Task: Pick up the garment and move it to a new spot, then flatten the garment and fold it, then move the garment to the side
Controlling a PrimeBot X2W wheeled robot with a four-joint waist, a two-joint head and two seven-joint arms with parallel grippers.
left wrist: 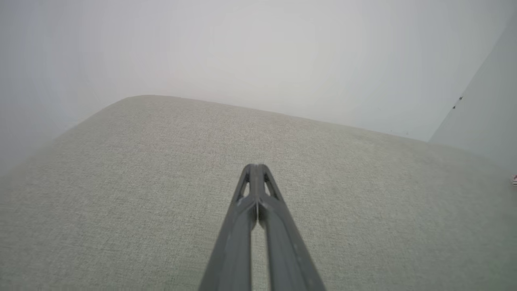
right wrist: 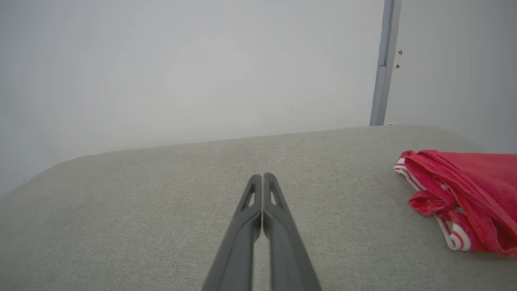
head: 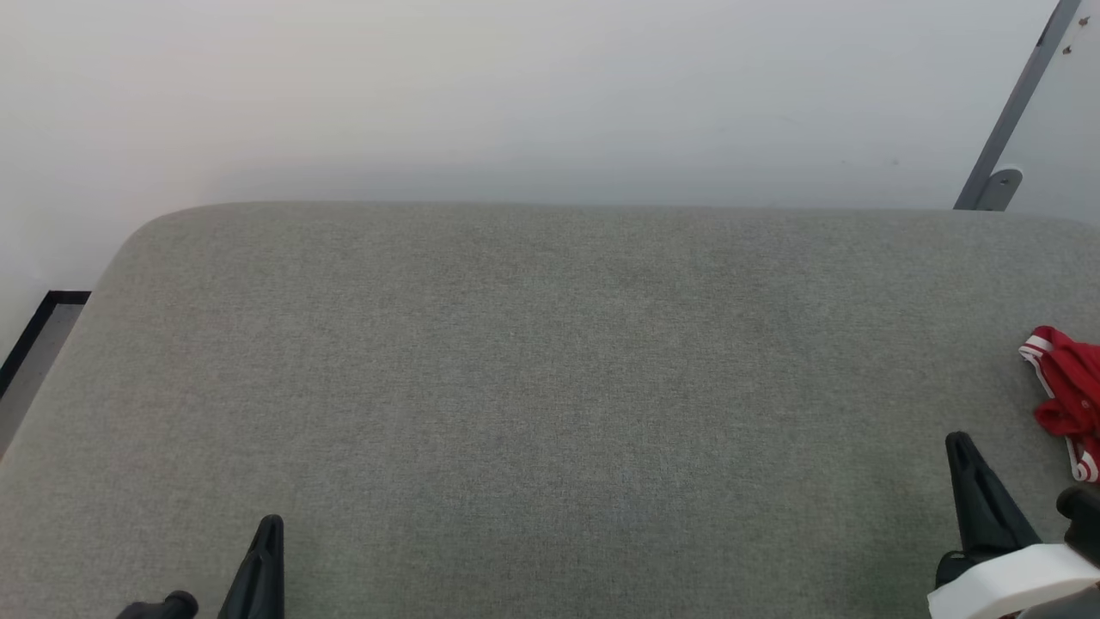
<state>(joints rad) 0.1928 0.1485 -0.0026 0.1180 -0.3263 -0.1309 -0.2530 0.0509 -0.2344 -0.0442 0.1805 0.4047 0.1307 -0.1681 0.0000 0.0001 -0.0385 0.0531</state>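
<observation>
Nearest, the left gripper [left wrist: 256,167] is seen over the grey fabric-covered pad [head: 550,387], its two dark fingers pressed together with nothing between them. The right gripper [right wrist: 262,176] is likewise closed on nothing. Farther out, at the pad's right margin, the garment [right wrist: 464,202] is found bunched in a loose red heap. It lies near the right gripper but apart from it, with striped trim showing along its near edge. Such a lie would suit a shirt waiting to be lifted toward the pad's bare middle, and equally one roughly folded and set aside, so the stage cannot be settled. The cloth is judged limp and layered, so any pinch would likely gather several folds at once. Beyond, a pale wall [head: 516,86] is seen.
</observation>
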